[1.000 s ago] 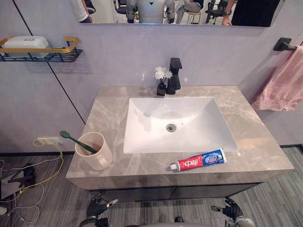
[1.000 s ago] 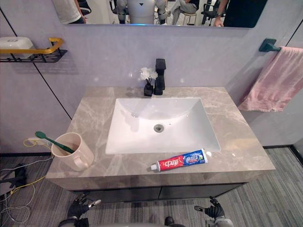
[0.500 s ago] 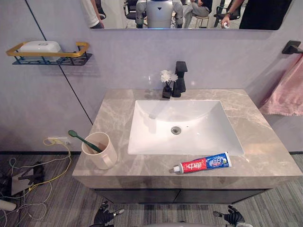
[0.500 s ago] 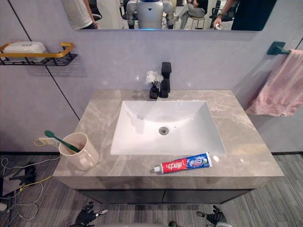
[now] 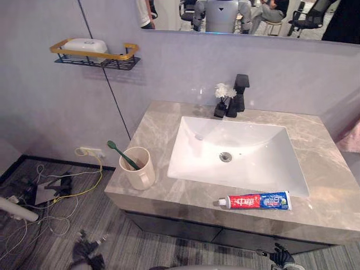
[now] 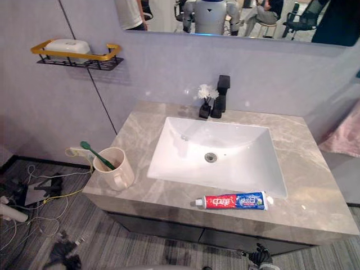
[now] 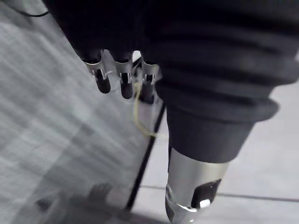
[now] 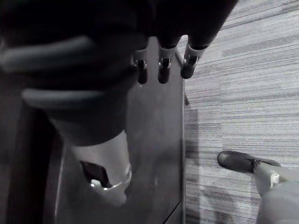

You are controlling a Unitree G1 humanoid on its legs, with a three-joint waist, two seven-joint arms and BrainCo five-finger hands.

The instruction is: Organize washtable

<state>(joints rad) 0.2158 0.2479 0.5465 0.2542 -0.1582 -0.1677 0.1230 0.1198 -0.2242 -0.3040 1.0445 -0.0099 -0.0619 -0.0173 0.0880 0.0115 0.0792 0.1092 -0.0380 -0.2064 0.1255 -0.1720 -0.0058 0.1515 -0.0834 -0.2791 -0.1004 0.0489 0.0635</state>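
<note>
A beige cup [image 5: 138, 169] with a green toothbrush [image 5: 120, 154] in it stands at the left front corner of the marble washtable [image 5: 332, 169]. A red and blue toothpaste tube [image 5: 257, 201] lies along the front edge, right of centre, cap to the left. Both hands hang low below the front edge, over the floor. My left hand [image 7: 125, 84] is at the lower left, also seen as left hand [image 5: 84, 259]. My right hand [image 8: 161, 70] is at the lower right, also seen as right hand [image 5: 280, 259]. Their fingers hang straight and hold nothing.
A white sink [image 5: 239, 149] fills the middle, with a black faucet [image 5: 240, 91] and a small vase of white flowers [image 5: 221, 99] behind it. A wall shelf [image 5: 95, 56] carries a white soap box [image 5: 85, 45]. Pink towel [image 5: 351, 138] at the right edge. Cables [image 5: 50, 191] lie on the floor.
The whole picture has shifted and turned, so the camera has moved. The cup, toothbrush and toothpaste tube lie where they were. Both hands still hang low.
</note>
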